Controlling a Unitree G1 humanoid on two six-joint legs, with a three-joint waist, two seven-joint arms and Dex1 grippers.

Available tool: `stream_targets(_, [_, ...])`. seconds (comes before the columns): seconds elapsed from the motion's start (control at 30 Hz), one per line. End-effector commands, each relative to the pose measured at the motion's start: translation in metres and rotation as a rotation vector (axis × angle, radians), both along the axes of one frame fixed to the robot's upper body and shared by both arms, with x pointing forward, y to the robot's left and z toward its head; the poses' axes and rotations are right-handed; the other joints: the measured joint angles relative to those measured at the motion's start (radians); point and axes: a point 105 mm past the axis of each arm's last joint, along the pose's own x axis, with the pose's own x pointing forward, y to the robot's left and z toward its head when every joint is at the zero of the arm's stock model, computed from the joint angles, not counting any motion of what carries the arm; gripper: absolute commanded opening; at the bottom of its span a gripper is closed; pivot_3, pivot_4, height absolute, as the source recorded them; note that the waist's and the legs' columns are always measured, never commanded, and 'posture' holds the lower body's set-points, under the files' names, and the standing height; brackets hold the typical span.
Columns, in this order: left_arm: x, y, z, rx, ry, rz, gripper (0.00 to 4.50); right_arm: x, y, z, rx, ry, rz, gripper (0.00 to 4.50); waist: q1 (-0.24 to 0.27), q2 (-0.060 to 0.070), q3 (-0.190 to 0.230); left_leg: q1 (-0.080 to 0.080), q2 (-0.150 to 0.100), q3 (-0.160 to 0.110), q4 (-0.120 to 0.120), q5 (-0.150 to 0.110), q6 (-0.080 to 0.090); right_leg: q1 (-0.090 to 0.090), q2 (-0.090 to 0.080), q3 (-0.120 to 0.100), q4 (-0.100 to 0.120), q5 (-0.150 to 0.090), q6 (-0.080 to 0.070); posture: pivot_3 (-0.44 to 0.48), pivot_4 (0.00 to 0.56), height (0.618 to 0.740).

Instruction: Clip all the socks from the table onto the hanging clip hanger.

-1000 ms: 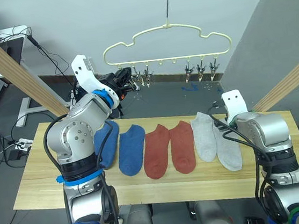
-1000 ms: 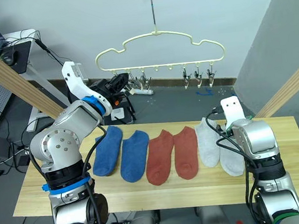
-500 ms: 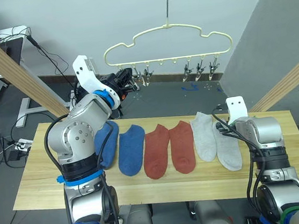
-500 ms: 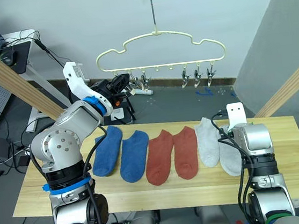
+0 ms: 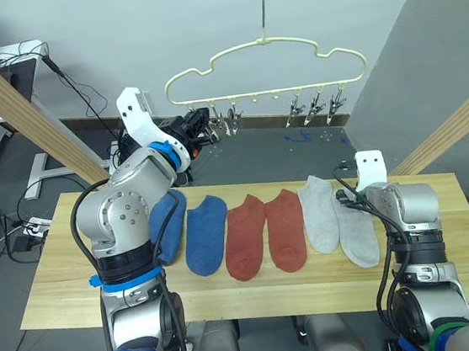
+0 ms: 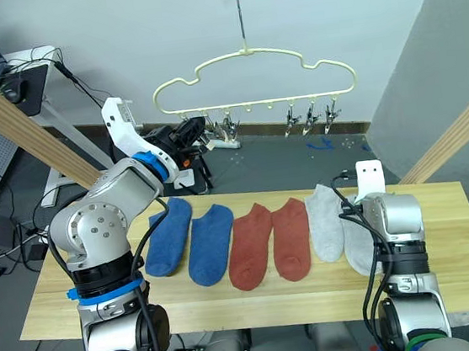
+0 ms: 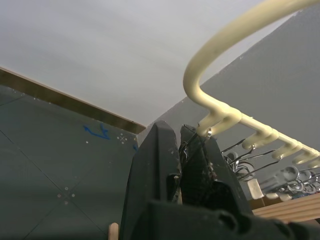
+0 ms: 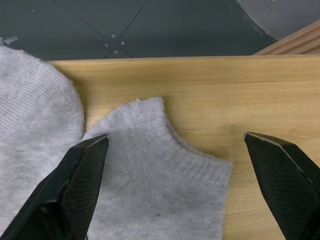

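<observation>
Grey, rust and blue socks point(image 5: 266, 231), all six, are laid in a row on the table point(image 5: 61, 288); none is clipped yet. A clip on the far hanger point(image 5: 263, 58) is pinched by the left gripper point(image 7: 181, 145). The right gripper point(image 8: 177, 150) is spread wide over the rightmost grey sock point(image 8: 155, 185).

socks point(image 5: 268, 231): row across table point(image 5: 61, 288) | clip hanger point(image 5: 263, 58): above, behind table's far edge
</observation>
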Motion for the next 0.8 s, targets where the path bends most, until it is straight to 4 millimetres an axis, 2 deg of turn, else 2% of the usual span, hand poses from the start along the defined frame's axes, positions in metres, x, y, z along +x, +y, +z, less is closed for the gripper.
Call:
stream_targets(0.03, [-0.005,0.000,0.011,0.005,-0.055,0.003,0.11,-0.001,-0.004,0.011,-0.015,-0.037,-0.028,4.50,0.000,0.000,0.000,0.000,0.000,0.000,0.000,0.000,0.000,0.000,0.000,0.000,0.000,0.000,0.000,0.026,0.356,0.740])
stream_targets(0.23, [-0.005,0.000,0.011,0.005,-0.054,0.003,0.11,-0.008,-0.003,0.002,-0.006,-0.006,-0.047,4.50,0.000,0.000,0.000,0.000,0.000,0.000,0.000,0.000,0.000,0.000,0.000,0.000,0.000,0.000,0.000,0.025,0.356,0.740])
stream_targets(0.67, [-0.005,0.001,0.011,0.008,-0.054,0.008,0.11,-0.022,-0.004,-0.032,0.072,0.094,-0.111,4.50,0.000,0.000,0.000,0.000,0.000,0.000,0.000,0.000,0.000,0.000,0.000,0.000,-0.001,0.000,0.001,0.034,0.358,0.740])
stream_targets(0.73, [-0.005,0.001,0.011,0.009,-0.054,0.009,0.11,-0.025,-0.004,-0.036,0.102,0.106,-0.135,4.14,0.000,0.000,0.000,0.000,0.000,0.000,0.000,0.000,0.000,0.000,0.000,0.000,-0.001,0.000,0.001,0.034,0.358,0.740])
stream_targets(0.8, [-0.005,0.002,0.011,0.009,-0.054,0.009,0.11,-0.026,-0.005,-0.038,0.116,0.112,-0.148,3.51,0.000,0.000,0.000,0.000,0.000,0.000,0.000,0.000,0.000,0.000,0.000,0.000,-0.001,0.000,0.001,0.035,0.358,0.740])
